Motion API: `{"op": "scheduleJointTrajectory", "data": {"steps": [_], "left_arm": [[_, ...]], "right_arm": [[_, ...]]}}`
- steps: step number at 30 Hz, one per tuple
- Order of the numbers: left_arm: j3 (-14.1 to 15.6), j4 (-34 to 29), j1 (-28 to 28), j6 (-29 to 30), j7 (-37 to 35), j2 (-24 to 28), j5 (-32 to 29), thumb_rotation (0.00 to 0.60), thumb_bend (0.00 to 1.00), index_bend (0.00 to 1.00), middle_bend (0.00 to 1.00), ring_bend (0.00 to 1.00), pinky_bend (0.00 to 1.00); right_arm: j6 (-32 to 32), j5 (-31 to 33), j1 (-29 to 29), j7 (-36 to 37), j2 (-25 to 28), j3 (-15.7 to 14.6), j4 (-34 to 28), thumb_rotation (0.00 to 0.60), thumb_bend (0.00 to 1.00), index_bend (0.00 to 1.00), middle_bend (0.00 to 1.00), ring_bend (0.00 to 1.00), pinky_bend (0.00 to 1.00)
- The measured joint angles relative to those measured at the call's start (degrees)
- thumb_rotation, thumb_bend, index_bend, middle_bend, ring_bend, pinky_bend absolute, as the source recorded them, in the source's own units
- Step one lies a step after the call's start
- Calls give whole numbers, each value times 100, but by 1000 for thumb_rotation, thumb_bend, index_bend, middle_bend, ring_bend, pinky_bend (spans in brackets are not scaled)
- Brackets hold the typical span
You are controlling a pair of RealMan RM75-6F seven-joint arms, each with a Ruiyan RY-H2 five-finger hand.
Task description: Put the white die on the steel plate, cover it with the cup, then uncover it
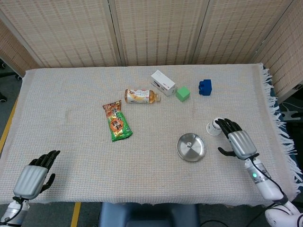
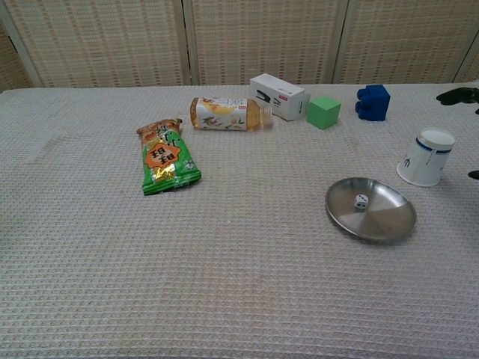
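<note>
At the lower left corner of the head view, the left hand (image 1: 33, 178) hovers over the worktop's (image 1: 71, 94) near edge, fingers loosely apart, holding nothing. Low on the right, the right hand (image 1: 237, 141) hovers with fingers spread, empty, its fingertips near the cup (image 2: 425, 157) without gripping it. Right of centre sits the steel plate (image 2: 382, 217), and the white die (image 2: 361, 201) lies inside it, uncovered, toward its left side. The cup stands upside down on the cloth just beyond the plate's right edge, apart from it. Left of centre lies a green snack packet (image 2: 166, 158). Farther back, in a row from left to right, are a bottle (image 2: 224, 114) on its side, a white box (image 2: 278, 96), a green cube (image 2: 323, 112) and a blue block (image 2: 373, 102).
</note>
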Motion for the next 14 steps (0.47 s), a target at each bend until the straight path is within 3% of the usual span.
{"op": "scheduleJointTrajectory", "data": {"steps": [7, 10, 14], "left_arm": [[-4, 6, 20, 74, -100, 29, 42, 600, 451, 71, 106, 189, 365], [-6, 17, 13, 62, -102, 23, 47, 600, 450, 71, 107, 189, 365], [-10, 19, -15, 23, -84, 8, 54, 600, 450, 71, 108, 190, 365]], "right_arm": [[1320, 57, -910, -2140, 112, -160, -832, 600, 133, 0, 36, 0, 112], [1811, -63, -1223, -2425, 77, -207, -968, 600, 132, 0, 35, 0, 113], [1928, -224, -1369, -2400, 19, -264, -918, 600, 132, 0, 35, 0, 113]]}}
